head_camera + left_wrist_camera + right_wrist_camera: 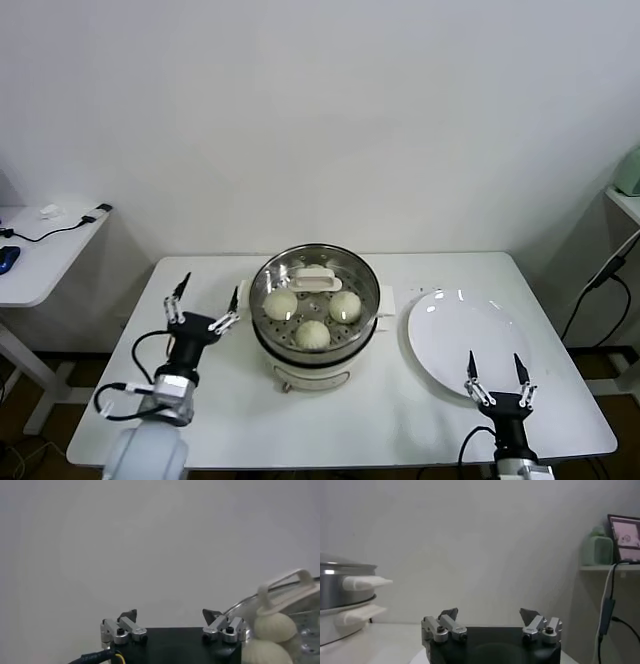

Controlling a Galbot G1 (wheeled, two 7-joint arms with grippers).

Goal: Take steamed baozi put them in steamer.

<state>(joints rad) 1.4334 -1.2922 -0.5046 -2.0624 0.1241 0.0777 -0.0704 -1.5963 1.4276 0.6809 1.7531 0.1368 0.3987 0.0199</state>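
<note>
The steamer (pixel 315 300) sits at the middle of the white surface (pixel 400 400), its steel rim shiny and its cream-white base facing the robot. Three steamed baozi (pixel 313 334) rest on the perforated tray inside: one at 9 o'clock, one at 3 o'clock and one at 6 o'clock of the pot. A white handle piece (pixel 316 279) sits on the clear lid above the tray; a fourth bun shows partly under it at 12 o'clock.

The left gripper (pixel 204 298) hovers just beside the steamer at its 9 o'clock, fingers spread wide apart with nothing between them. In the left wrist view that gripper (pixel 170 614) points toward the bare wall, with two buns and the steamer's edge close at its side.

The right gripper (pixel 495 367) is at the steamer's 4 o'clock, over the near rim of the white plate (pixel 460 335), fingers also spread and holding nothing. In the right wrist view it (pixel 489 613) stands open, the steamer (pixel 342 605) well apart to one side.
</note>
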